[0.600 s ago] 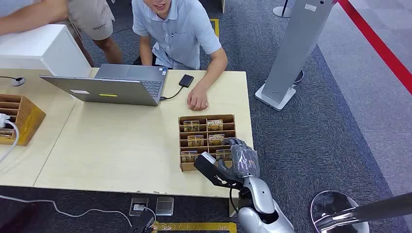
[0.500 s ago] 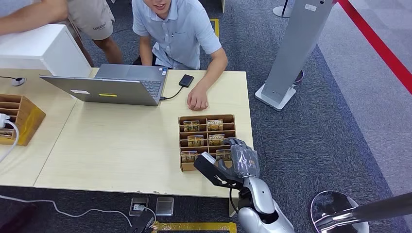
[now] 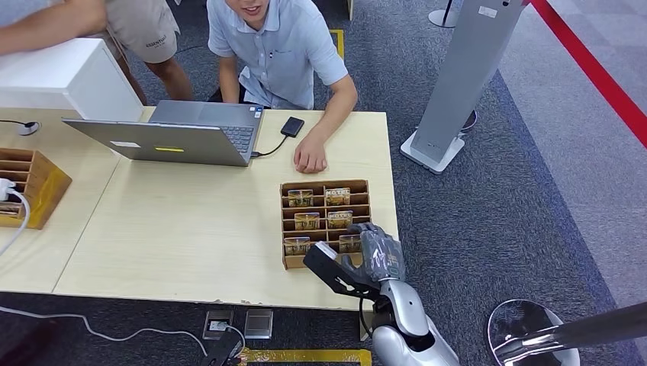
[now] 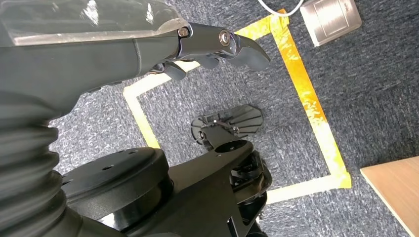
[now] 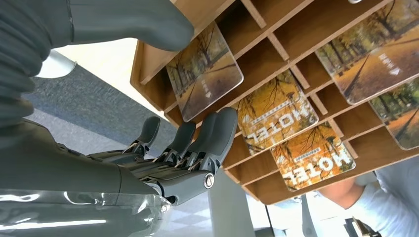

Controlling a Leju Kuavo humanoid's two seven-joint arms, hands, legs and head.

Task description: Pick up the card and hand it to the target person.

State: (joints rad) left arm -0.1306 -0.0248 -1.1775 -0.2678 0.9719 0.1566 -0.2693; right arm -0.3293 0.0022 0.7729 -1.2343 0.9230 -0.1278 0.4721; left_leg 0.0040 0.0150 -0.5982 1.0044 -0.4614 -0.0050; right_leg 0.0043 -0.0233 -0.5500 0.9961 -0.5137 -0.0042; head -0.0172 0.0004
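A wooden card rack [image 3: 288, 223] on the pale table [image 3: 191, 229] holds several autumn-picture cards. My right hand [image 3: 378, 252] hovers at its near right corner, beside the closest card [image 3: 351, 242]. Up close, that card [image 5: 205, 71] stands in its slot of the rack [image 5: 276, 47], with my right hand [image 5: 163, 158] spread around it: thumb [image 5: 128, 19] on one side, fingers [image 5: 217, 133] on the other, nothing gripped. My left hand [image 4: 148, 54] hangs over the carpet, holding nothing. A person in a light blue shirt [image 3: 278, 46] leans on the table's far side, one hand [image 3: 310, 158] resting just beyond the rack.
An open laptop [image 3: 183, 133] and a black device [image 3: 292, 126] lie at the far side of the table. A second wooden rack [image 3: 34, 183] stands at the left edge. A grey pillar stand [image 3: 458, 76] rises right of the table. Another person [image 3: 145, 30] stands behind.
My right hand has crept slightly toward the rack's near right corner. The person and the cards have not moved.
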